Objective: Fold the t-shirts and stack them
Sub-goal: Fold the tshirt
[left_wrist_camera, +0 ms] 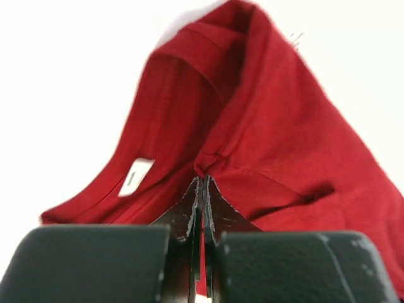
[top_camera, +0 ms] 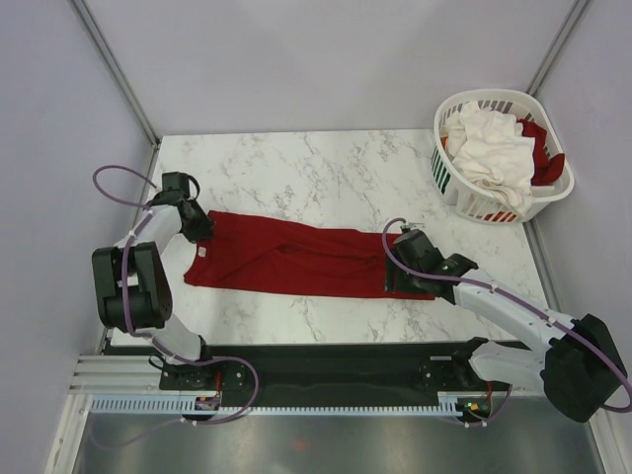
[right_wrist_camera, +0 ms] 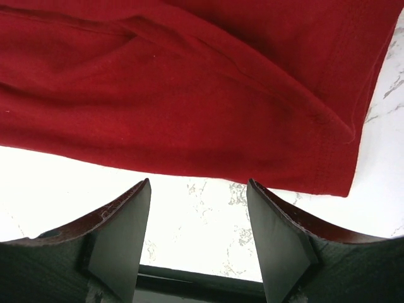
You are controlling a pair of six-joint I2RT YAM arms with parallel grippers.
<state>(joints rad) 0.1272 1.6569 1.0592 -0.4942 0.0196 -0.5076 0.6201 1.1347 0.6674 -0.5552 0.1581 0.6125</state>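
Here the dark red t-shirt (top_camera: 286,259) lies in a long band across the marble table (top_camera: 326,163); the left gripper (left_wrist_camera: 203,183) pinches its collar end tight; the right gripper (right_wrist_camera: 199,189) gapes wide, empty, beside the hem; a white t-shirt (top_camera: 491,148) fills the far-right basket (top_camera: 553,193).

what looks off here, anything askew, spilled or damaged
Nothing damaged or spilled. The dark red t-shirt lies as a long wrinkled strip, slightly slanted across the marble table, its collar end pinched by the fingers of the left gripper. In the white basket, a white shirt is heaped above the rim.
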